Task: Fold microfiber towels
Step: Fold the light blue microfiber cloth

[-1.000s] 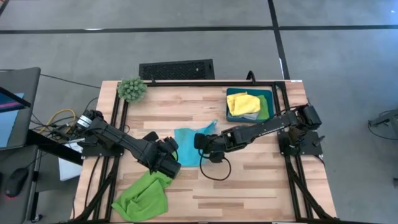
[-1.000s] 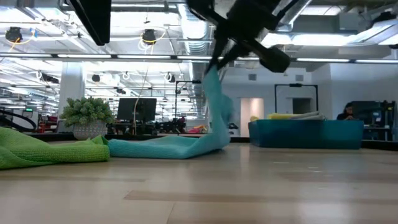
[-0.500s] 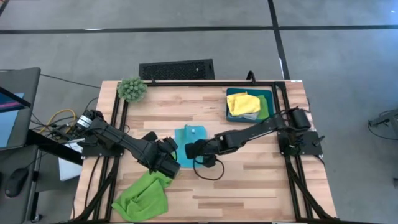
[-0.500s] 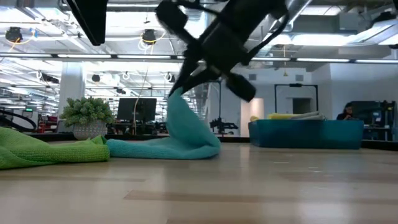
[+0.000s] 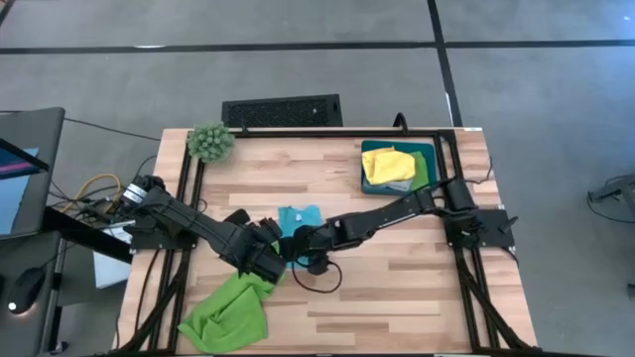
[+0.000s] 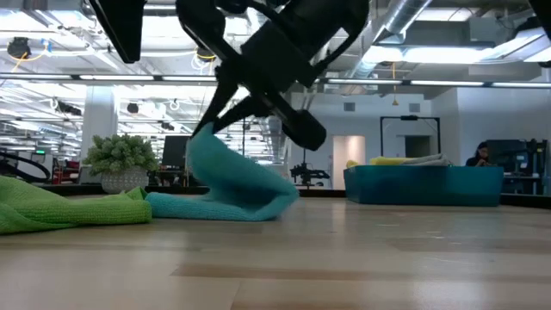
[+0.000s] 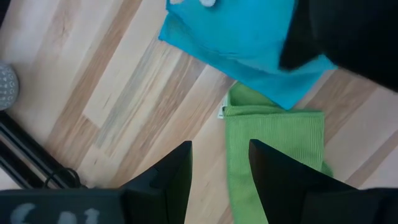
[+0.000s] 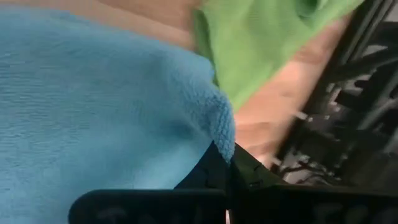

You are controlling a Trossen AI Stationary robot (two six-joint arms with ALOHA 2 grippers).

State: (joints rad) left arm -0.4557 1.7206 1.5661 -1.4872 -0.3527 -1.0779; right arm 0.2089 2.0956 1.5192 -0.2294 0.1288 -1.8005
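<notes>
A light blue microfiber towel lies at the table's middle, and one edge of it rises in an arch. My right gripper reaches in from the right and is shut on that raised edge. My left gripper hovers open just left of it, above bare wood and the near corner of a lime green towel. The green towel lies crumpled at the near left. Yellow, grey and green towels lie in a teal tray. My right gripper pinches the blue towel's corner between its two fingers; one layer or several, I cannot tell. The fingers slant down from the table's right side. The held corner is lifted clear, and the towel arches slack back down onto its part on the table.
A fuzzy green plant ball stands at the far left corner. A black grille lies past the far edge. Black frame rails run along the left and right sides. Bare wood shows at the near right.
My right gripper has gone toward the table's left edge and down, tipping as it went, still shut on the blue towel's corner. The lifted part has been drawn over the part on the table, which stayed put, so the towel now shows narrower from above.
</notes>
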